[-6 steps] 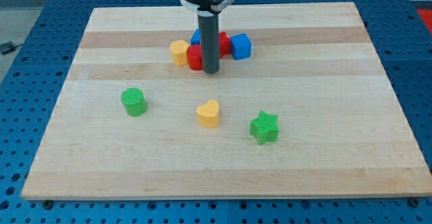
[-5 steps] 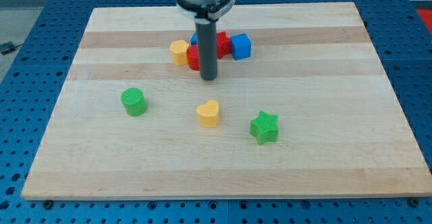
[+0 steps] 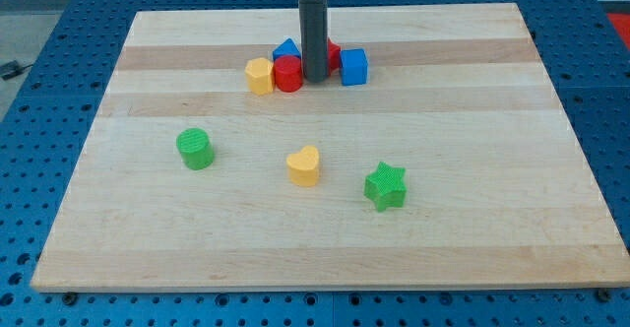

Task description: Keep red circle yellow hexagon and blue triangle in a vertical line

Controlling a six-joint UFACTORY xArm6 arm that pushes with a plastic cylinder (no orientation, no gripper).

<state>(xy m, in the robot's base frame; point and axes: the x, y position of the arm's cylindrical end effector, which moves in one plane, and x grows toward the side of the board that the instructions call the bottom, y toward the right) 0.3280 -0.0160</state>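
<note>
- Your tool's tip (image 3: 315, 77) grasps nothing and touches the red circle (image 3: 287, 74) near the surface's (image 3: 472, 150) top edge.
- You see the yellow hexagon (image 3: 260, 75) beside it and the blue triangle (image 3: 286, 49) behind.
</note>
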